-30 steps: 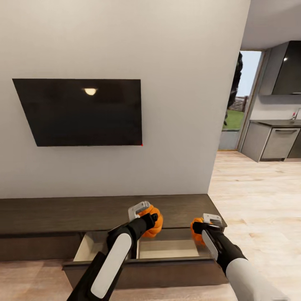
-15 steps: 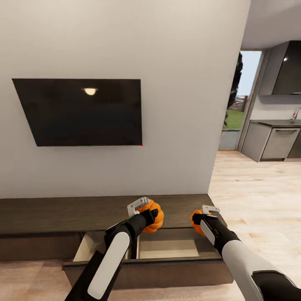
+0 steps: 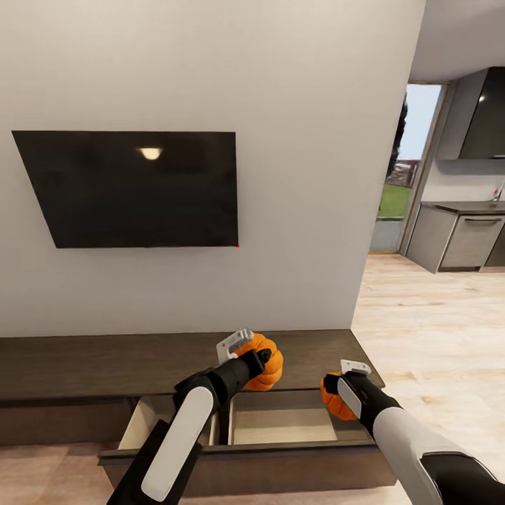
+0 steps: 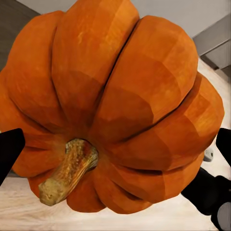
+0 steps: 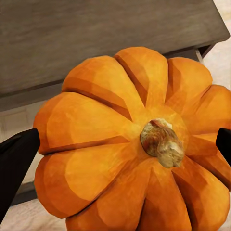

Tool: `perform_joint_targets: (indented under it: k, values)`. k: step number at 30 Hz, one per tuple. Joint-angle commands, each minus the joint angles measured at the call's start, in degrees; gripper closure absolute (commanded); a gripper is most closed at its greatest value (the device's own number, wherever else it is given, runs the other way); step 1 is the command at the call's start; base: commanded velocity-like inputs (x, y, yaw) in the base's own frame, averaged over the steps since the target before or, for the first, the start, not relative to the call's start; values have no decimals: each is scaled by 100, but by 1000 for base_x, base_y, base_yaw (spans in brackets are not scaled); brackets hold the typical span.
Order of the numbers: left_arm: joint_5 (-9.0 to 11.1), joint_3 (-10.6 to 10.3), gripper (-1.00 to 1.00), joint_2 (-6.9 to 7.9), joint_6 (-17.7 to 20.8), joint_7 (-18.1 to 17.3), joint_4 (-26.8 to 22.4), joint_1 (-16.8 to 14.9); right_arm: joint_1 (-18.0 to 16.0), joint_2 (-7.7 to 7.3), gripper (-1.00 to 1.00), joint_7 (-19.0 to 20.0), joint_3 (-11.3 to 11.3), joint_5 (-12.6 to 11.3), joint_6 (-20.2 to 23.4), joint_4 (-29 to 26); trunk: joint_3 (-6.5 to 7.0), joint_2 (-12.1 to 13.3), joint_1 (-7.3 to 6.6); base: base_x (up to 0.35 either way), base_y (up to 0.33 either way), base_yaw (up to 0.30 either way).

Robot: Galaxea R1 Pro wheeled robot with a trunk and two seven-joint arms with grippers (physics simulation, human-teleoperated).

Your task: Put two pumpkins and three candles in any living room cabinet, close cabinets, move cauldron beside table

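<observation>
Each gripper holds one bright-orange ribbed pumpkin. My left gripper (image 3: pixel 257 360) is shut on a pumpkin (image 3: pixel 269 365) above the front edge of the dark-brown cabinet (image 3: pixel 105 361) top, just behind its pulled-out drawer (image 3: pixel 280 426). In the left wrist view that pumpkin (image 4: pixel 120 101) shows its stem, with dark fingertips (image 4: pixel 9 149) at both sides. My right gripper (image 3: pixel 344 390) is shut on the other pumpkin (image 3: pixel 334 401), low over the right end of the drawer's tan inside. The right wrist view has this pumpkin (image 5: pixel 120 144) between dark fingertips (image 5: pixel 14 159), with the cabinet top (image 5: pixel 96 33) behind it.
A black TV (image 3: pixel 133 188) hangs on the white wall above the cabinet. The open drawer front (image 3: pixel 245 466) juts toward me over the wood floor. To the right, light wood floor (image 3: pixel 435 322) leads to grey kitchen units (image 3: pixel 463 238) and a glass door.
The whole view shifted slightly, so the camera moved. The left pumpkin rose a little and went right. The right pumpkin sank lower over the drawer's right end.
</observation>
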Motion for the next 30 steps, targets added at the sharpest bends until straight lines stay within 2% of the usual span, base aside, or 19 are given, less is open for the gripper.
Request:
perform_joint_targets:
  k: [1, 4, 7, 26, 30]
  values:
    - [67, 2, 100, -1, 9, 57, -13, -6, -2, -2, 100, -23, 20, -59, 28, -23, -7, -4, 0, 0, 0, 0]
    - [101, 20, 100, -1, 7, 58, -22, -6, -2, -3, 100, -18, 20, -80, 33, -27, -61, -124, 66, 0, 0, 0]
    - [109, 209, 100, -1, 10, 58, -24, -6, -4, -3, 100, -21, 12, -84, 26, -38, -114, -245, 132, 0, 0, 0]
    - [110, 341, 100, -1, 6, 58, -59, -6, -7, -12, 100, -14, 16, -68, 53, 21, -456, -1007, 549, 0, 0, 0]
    - [117, 446, 100, -1, 10, 58, -59, -6, -8, -12, 100, -13, 10, -68, 60, 22, -527, -1167, 637, 0, 0, 0]
